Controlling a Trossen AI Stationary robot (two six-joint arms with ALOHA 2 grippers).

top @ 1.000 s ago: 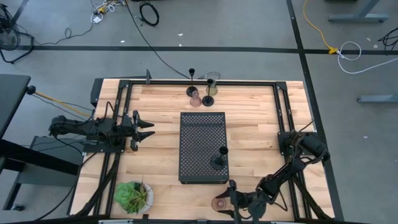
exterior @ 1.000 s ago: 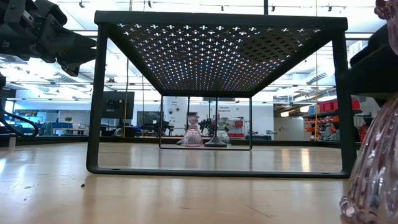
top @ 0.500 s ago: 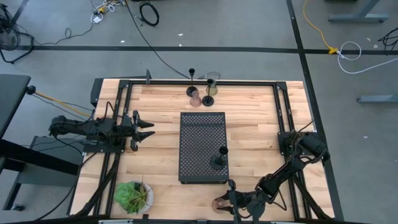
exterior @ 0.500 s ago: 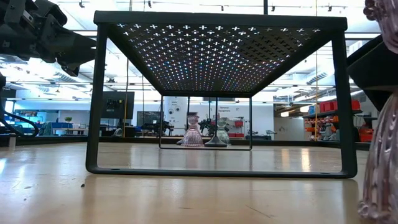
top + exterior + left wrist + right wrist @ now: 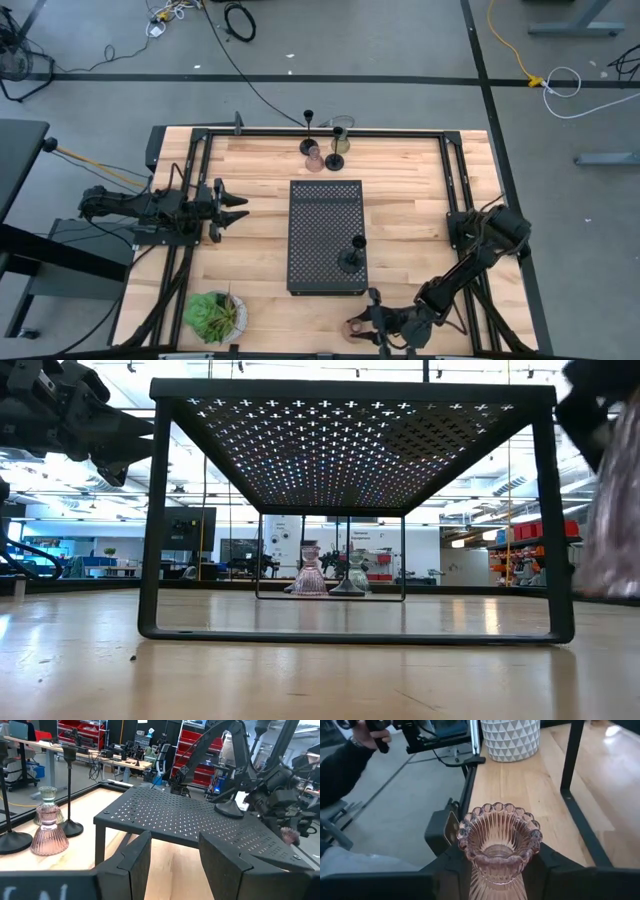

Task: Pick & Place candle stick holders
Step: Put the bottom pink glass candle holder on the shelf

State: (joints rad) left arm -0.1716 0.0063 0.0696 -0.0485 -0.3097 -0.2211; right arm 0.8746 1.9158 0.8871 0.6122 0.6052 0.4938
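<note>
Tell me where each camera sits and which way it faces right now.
High view: above, looking straight down; both arms show, left gripper idle left of the black tray, right gripper at the near edge.
Low view: table height, looking under the black tray; the right arm blurs at the right edge.
Left wrist view: faces the tray past its own open gripper.
Right wrist view: looks down on the pinkish glass holder its gripper clamps.
Shared: that holder also appears in the high view.

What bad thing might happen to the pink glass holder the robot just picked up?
The right gripper pinches the ribbed pink glass holder only by its narrow stem, so it might slip and fall onto the table. Carried over, it could also bump the black tray or the black holder on it.
</note>
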